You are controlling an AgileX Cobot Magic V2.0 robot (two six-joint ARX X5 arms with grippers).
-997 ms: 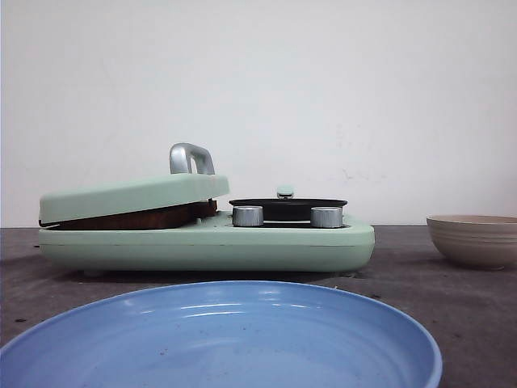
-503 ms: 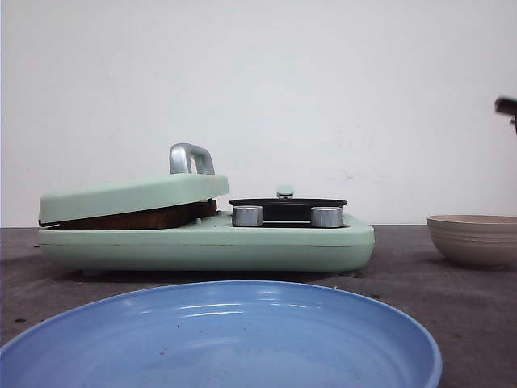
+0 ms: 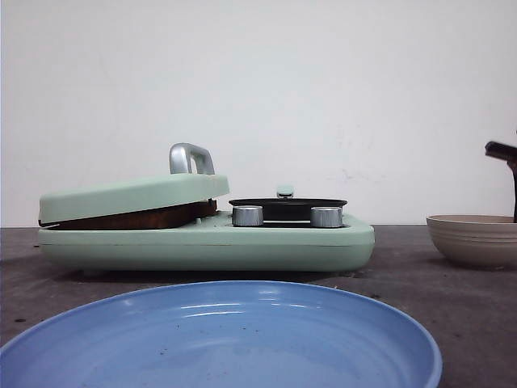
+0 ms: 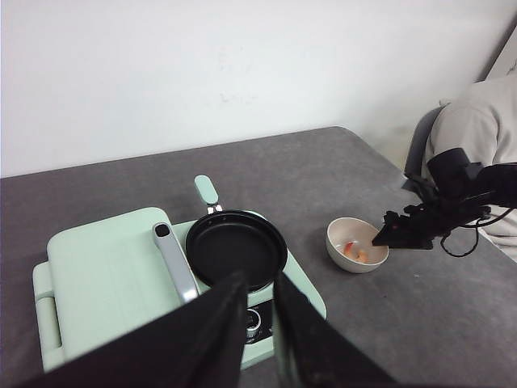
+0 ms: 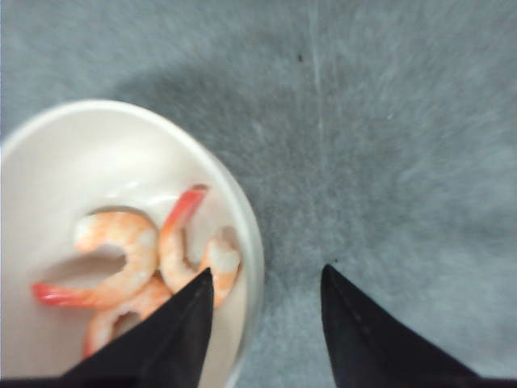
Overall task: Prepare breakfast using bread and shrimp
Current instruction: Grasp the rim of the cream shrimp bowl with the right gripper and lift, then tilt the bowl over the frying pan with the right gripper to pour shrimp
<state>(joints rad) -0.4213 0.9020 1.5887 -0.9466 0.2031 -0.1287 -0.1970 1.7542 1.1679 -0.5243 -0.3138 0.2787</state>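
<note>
The bread [image 3: 137, 218] shows only as a brown crust edge under the tilted pale-green lid [image 3: 133, 196] of the breakfast maker. Several pink shrimp [image 5: 121, 246] lie in a beige bowl [image 5: 242, 234], which stands to the right of the maker [image 4: 358, 245]. My right gripper [image 5: 266, 271] hangs open just above the bowl's rim, one finger over the shrimp and the other outside the bowl. It touches nothing. My left gripper [image 4: 260, 281] hovers high over the maker's front, its fingers a narrow gap apart and holding nothing.
The maker's black pan [image 4: 236, 245] sits on its right half, with two silver knobs [image 3: 247, 216] in front. A blue plate [image 3: 222, 335] lies nearest the robot. A seated person [image 4: 477, 145] is past the table's right edge.
My right arm came into the front view at the right edge and has dropped from high up to just above the beige bowl. Nothing else moved.
</note>
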